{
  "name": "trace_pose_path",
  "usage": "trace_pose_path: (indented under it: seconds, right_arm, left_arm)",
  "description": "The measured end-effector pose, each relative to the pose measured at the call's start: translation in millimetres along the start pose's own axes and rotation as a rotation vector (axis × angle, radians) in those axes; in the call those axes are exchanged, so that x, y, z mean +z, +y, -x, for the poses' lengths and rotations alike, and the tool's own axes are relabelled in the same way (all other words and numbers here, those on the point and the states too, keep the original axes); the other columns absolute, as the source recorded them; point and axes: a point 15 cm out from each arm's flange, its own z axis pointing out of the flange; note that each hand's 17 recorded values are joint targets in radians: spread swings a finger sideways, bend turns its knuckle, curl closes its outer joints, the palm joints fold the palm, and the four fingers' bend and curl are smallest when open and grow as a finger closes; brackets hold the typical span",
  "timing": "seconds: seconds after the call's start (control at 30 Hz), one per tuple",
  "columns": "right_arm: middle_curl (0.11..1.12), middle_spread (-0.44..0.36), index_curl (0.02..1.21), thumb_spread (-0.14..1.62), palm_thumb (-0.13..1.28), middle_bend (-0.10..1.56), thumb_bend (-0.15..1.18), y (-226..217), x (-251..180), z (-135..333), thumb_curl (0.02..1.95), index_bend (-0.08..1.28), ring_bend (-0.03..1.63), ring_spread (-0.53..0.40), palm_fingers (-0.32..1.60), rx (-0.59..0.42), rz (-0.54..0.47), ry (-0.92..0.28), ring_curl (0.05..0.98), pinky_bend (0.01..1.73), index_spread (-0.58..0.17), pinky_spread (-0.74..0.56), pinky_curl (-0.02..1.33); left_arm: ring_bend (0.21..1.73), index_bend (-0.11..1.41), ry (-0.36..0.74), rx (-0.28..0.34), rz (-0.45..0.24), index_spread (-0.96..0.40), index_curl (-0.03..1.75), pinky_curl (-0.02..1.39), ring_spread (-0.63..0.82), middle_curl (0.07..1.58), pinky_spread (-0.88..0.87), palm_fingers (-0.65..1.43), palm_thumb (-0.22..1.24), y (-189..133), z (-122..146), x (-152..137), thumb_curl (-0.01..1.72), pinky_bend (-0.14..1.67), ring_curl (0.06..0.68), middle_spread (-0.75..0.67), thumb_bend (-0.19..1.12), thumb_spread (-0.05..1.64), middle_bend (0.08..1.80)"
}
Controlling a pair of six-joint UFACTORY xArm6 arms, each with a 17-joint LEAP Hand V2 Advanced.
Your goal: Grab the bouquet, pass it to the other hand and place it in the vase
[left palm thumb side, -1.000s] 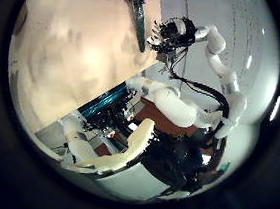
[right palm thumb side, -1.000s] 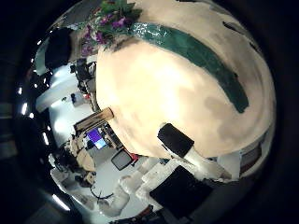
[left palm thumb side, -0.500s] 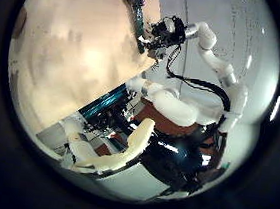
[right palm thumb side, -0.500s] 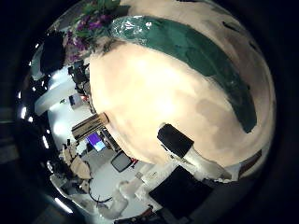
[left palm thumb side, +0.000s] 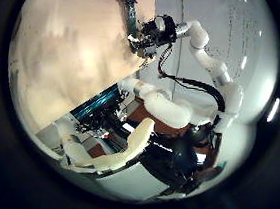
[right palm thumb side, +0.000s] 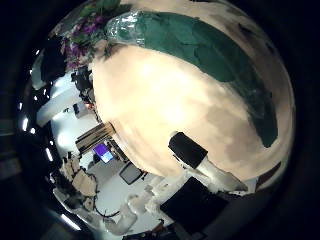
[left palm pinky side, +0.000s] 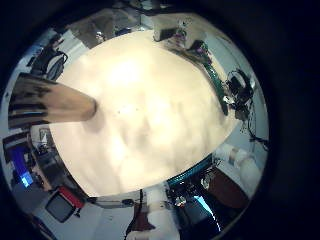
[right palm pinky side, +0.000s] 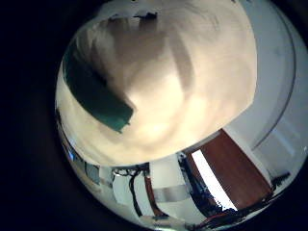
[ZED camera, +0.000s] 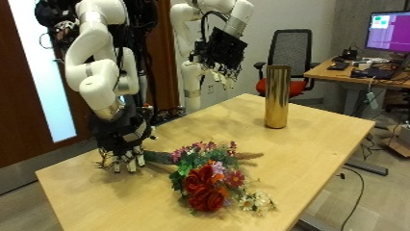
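In the outside view a bouquet (ZED camera: 208, 179) of red, purple and white flowers lies on the wooden table (ZED camera: 308, 144), its dark green wrapped stems (ZED camera: 159, 156) pointing at my right hand (ZED camera: 123, 141). That hand hangs right over the stem end, fingers relaxed and pointing down, holding nothing. The wrap fills much of the right thumb side palm view (right palm thumb side: 205, 48) and shows in the right little finger side palm view (right palm pinky side: 96, 91). A tall gold vase (ZED camera: 275, 96) stands upright on the table's far side. My left hand (ZED camera: 220, 48) is open, high above the table, to the left of the vase in the outside view.
An office chair (ZED camera: 297, 48) and a desk with a monitor (ZED camera: 382, 34) stand beyond the table. A wooden door (ZED camera: 19, 77) is behind my right arm. The left little finger side palm view shows the vase (left palm pinky side: 55, 102) on the table.
The green wrap has grown larger in the right thumb side palm view: my right hand has come down closer to the stems. The bouquet has not moved.
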Motion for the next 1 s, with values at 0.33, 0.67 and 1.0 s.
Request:
trace_pose_path:
  seconds: [0.33,0.67,1.0]
  right_arm:
    - [0.36,0.178,0.28,1.05,0.54,0.48,-0.02,-15,11,2,0.34,0.16,0.8,0.138,0.26,0.003,0.037,0.005,0.175,0.67,-0.073,0.24,0.15]
    - [0.37,0.154,0.28,1.05,0.55,0.51,-0.03,-20,16,2,0.35,0.16,0.85,0.088,0.31,0.003,0.052,0.009,0.182,0.64,-0.077,0.22,0.13]
    - [0.38,0.098,0.31,1.03,0.6,0.52,-0.02,-25,18,4,0.35,0.18,0.9,0.01,0.4,-0.001,0.061,0.012,0.187,0.62,-0.089,0.17,0.11]
  left_arm:
    - [0.41,0.18,-0.009,-0.003,0.001,0.28,0.36,0.28,0.58,0.32,0.52,0.1,0.27,-1,0,0,0.31,0.19,0.207,0.42,-0.03,0.86,0.19]
    - [0.41,0.18,-0.012,-0.01,-0.006,0.28,0.36,0.28,0.58,0.32,0.52,0.1,0.27,2,0,-3,0.31,0.19,0.207,0.42,-0.03,0.86,0.19]
    - [0.41,0.18,-0.008,-0.016,0.005,0.28,0.36,0.28,0.58,0.32,0.52,0.1,0.27,-1,1,1,0.31,0.19,0.207,0.42,-0.03,0.87,0.19]
